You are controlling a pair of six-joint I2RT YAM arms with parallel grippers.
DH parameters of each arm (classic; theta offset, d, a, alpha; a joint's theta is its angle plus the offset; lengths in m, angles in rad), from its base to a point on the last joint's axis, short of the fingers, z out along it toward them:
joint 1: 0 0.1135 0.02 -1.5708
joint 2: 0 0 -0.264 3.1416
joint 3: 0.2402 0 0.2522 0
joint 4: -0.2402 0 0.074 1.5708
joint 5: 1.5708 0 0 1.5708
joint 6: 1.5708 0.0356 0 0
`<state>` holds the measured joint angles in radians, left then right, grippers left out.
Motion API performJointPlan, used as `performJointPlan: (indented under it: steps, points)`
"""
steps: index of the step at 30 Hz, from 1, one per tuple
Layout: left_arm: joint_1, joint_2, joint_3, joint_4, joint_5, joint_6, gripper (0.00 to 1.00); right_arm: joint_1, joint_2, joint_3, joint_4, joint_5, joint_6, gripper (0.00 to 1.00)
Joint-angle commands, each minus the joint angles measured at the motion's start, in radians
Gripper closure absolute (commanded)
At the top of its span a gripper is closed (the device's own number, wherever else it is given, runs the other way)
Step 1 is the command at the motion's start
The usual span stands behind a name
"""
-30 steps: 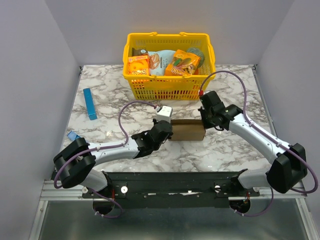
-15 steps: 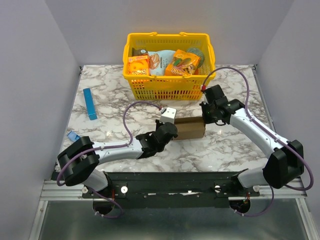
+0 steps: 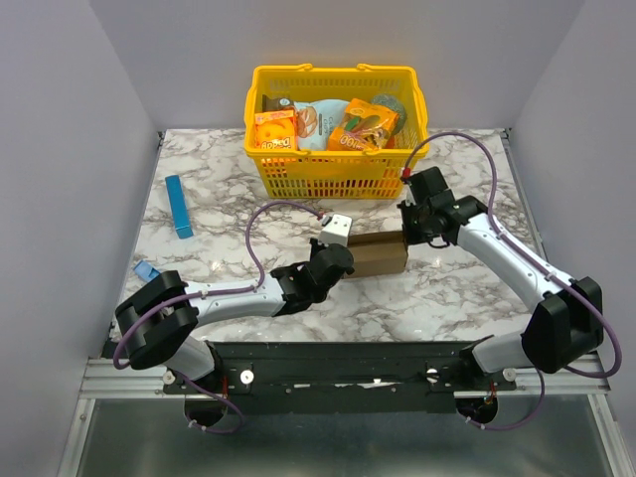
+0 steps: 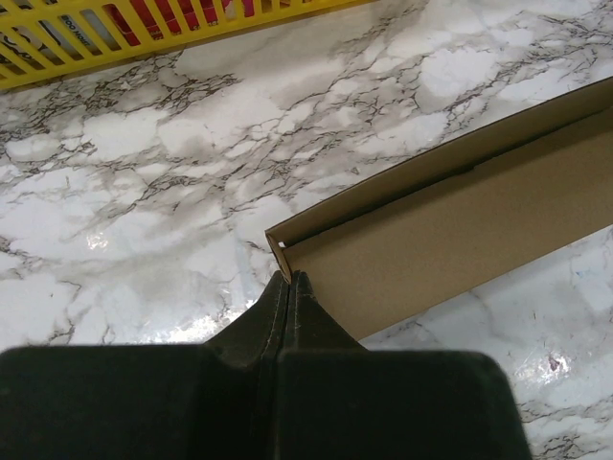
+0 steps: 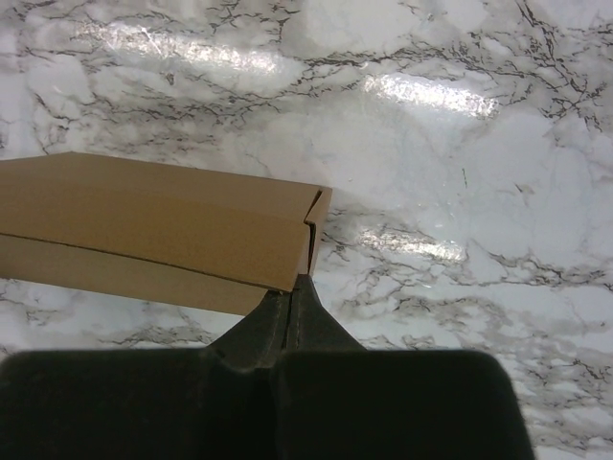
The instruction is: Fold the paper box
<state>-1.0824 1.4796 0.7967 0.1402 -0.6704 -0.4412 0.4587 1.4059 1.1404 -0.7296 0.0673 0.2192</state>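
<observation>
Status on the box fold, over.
Left gripper shut, tip at left end of paper box. Right gripper shut, tip at right end. Box lies on table between them. Yellow basket behind, not touching.

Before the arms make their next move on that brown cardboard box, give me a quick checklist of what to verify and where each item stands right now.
1. Left claw shut, tip at one end of the brown cardboard box: ok.
2. Right claw shut, tip at the box's opposite end: ok.
3. Box lying on the marble table between both claws: ok.
4. Box apart from the yellow plastic basket: ok, bare marble shows between them.
5. End flaps fully tucked in: cannot tell; a thin seam shows at the right claw's end.
</observation>
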Motion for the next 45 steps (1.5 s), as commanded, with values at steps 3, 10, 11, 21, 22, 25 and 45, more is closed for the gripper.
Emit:
performJointPlan:
  steps: [3, 10, 11, 21, 22, 25, 45]
  points:
    - [-0.028, 0.057, -0.002, -0.06, 0.111, -0.007, 1.0, 0.001, 0.01, 0.036, 0.104, -0.228, 0.052, 0.99]
    - [-0.031, 0.065, 0.001, -0.054, 0.117, -0.001, 1.0, -0.017, 0.008, 0.041, 0.111, -0.262, 0.065, 0.99]
    - [-0.031, 0.064, 0.002, -0.054, 0.117, -0.001, 1.0, -0.015, 0.01, 0.041, 0.11, -0.258, 0.063, 0.99]
    - [-0.031, 0.062, 0.004, -0.05, 0.118, -0.004, 1.0, -0.015, -0.019, -0.022, 0.091, -0.164, -0.026, 0.99]
    - [-0.031, 0.064, 0.004, -0.047, 0.12, -0.005, 1.0, -0.015, -0.024, -0.033, 0.105, -0.167, -0.038, 0.99]
    - [-0.031, 0.067, 0.006, -0.044, 0.127, -0.007, 1.0, -0.015, -0.039, -0.08, 0.128, -0.176, -0.07, 0.99]
    - [-0.031, 0.081, -0.024, -0.013, 0.134, -0.071, 1.0, 0.0, -0.166, -0.295, 0.294, -0.129, -0.05, 0.99]
